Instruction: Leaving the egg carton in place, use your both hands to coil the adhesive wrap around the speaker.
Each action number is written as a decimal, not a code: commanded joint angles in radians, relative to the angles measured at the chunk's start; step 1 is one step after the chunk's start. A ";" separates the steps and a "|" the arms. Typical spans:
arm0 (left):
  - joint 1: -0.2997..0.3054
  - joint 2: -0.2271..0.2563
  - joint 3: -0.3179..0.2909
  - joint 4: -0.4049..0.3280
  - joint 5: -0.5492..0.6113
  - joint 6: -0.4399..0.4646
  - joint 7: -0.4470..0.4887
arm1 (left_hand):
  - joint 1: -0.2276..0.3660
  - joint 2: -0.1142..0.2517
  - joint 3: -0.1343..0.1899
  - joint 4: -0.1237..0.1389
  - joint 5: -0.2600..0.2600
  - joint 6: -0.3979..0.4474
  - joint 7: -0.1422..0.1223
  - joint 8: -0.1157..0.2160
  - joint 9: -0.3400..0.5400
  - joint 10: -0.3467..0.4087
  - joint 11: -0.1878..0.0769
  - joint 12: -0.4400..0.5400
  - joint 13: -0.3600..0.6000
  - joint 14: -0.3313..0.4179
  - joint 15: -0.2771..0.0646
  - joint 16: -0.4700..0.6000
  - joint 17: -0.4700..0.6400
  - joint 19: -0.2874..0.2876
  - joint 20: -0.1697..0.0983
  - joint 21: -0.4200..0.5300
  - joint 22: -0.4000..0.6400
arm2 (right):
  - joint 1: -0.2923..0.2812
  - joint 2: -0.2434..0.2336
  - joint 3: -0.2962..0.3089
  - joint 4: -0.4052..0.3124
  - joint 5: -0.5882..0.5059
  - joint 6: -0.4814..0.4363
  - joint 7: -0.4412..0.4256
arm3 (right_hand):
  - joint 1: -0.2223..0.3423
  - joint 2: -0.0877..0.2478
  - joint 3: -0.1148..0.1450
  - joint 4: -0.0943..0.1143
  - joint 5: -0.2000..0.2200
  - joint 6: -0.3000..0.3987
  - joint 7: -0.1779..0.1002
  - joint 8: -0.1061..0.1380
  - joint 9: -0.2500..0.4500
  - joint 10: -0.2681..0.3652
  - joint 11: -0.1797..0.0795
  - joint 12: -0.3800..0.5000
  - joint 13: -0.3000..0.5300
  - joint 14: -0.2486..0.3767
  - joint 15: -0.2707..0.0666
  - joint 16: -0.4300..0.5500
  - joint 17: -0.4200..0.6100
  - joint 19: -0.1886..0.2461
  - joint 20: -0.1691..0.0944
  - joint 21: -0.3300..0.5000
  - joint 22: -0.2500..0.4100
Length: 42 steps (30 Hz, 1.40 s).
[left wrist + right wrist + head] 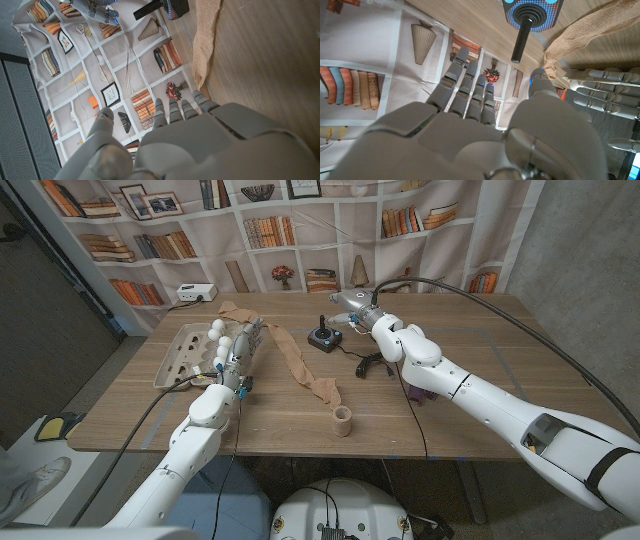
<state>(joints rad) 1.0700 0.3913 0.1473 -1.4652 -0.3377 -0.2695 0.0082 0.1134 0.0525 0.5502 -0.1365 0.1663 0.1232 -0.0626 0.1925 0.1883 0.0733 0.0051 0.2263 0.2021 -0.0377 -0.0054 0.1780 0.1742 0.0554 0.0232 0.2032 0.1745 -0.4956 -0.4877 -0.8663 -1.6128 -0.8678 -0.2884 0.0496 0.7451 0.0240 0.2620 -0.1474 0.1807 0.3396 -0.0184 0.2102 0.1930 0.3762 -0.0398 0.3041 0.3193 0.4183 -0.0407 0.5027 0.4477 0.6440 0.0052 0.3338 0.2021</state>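
A long tan adhesive wrap [296, 358] lies unrolled across the table, from near the egg carton's far end to its small roll [343, 420] by the front edge. The grey egg carton [180, 352] sits at the left. My left hand [232, 346] stands between carton and wrap, fingers spread and holding nothing; its wrist view shows the wrap [205, 45] just past the fingers [172, 110]. My right hand [354, 304] hovers at the back centre, fingers extended and empty, beyond a black joystick [322, 337]. A dark purple object [420, 394], possibly the speaker, is mostly hidden under my right forearm.
A black cable [370, 365] is looped on the table beside the right wrist. A white power box [197, 293] sits at the back left edge. A bookshelf-print curtain hangs behind the table. The right wrist view shows the joystick [530, 15], the wrap [580, 35] and my left hand [605, 87].
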 commanded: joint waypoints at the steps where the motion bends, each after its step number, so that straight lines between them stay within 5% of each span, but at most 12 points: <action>1: 0.000 -0.002 -0.004 0.011 -0.006 -0.011 -0.006 | 0.005 0.004 -0.002 0.001 0.007 0.005 -0.001 0.002 0.002 0.007 0.002 0.003 0.004 -0.006 -0.004 0.005 0.003 0.011 0.001 0.000 0.004 | 0.014 0.018 -0.024 0.011 -0.048 -0.012 0.013 | 0.020 0.006 0.009 -0.007 0.008 0.001 -0.006 -0.002 0.005 -0.001 -0.001 -0.002 0.005 -0.004 -0.124 0.000 0.004 -0.003 0.001 0.007 0.005; 28: 0.000 -0.012 -0.006 0.029 -0.026 -0.030 -0.024 | 0.005 0.005 -0.005 0.001 0.007 0.007 0.000 0.002 0.002 0.009 0.006 0.003 0.004 -0.005 -0.003 0.005 0.003 0.012 0.002 -0.002 0.004 | 0.024 0.044 -0.054 0.041 -0.144 -0.026 0.022 | 0.170 0.046 0.064 -0.041 0.012 0.006 -0.021 -0.001 0.006 0.000 -0.015 -0.003 0.012 -0.011 -0.139 -0.005 0.011 -0.019 -0.007 0.009 0.005; 42: 0.005 -0.014 -0.006 0.020 -0.024 -0.025 -0.014 | 0.005 0.005 -0.006 0.001 0.007 0.007 -0.001 0.002 0.002 0.012 0.005 0.004 0.004 -0.005 -0.002 0.005 0.003 0.013 0.001 -0.002 0.004 | 0.038 0.052 -0.091 0.063 -0.235 -0.020 0.017 | 0.238 0.049 0.080 -0.041 0.014 0.010 -0.031 -0.001 0.006 0.002 -0.028 -0.004 0.015 -0.016 -0.145 -0.006 0.016 -0.023 -0.010 0.013 0.006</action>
<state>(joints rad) 1.0718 0.3793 0.1410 -1.4389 -0.3611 -0.2961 -0.0115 0.1134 0.0524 0.5502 -0.1365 0.1663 0.1232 -0.0626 0.1925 0.1884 0.0787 0.0108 0.2263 0.2021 -0.0377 -0.0054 0.1780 0.1743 0.0591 0.0269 0.2034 0.1745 -0.4680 -0.4421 -0.9278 -1.5669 -1.0299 -0.3107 0.0709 0.9663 0.0742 0.3355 -0.1903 0.1854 0.3426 -0.0433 0.2103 0.1980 0.3736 -0.0570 0.3041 0.3326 0.4078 -0.0408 0.4989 0.4569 0.6238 -0.0037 0.3405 0.2021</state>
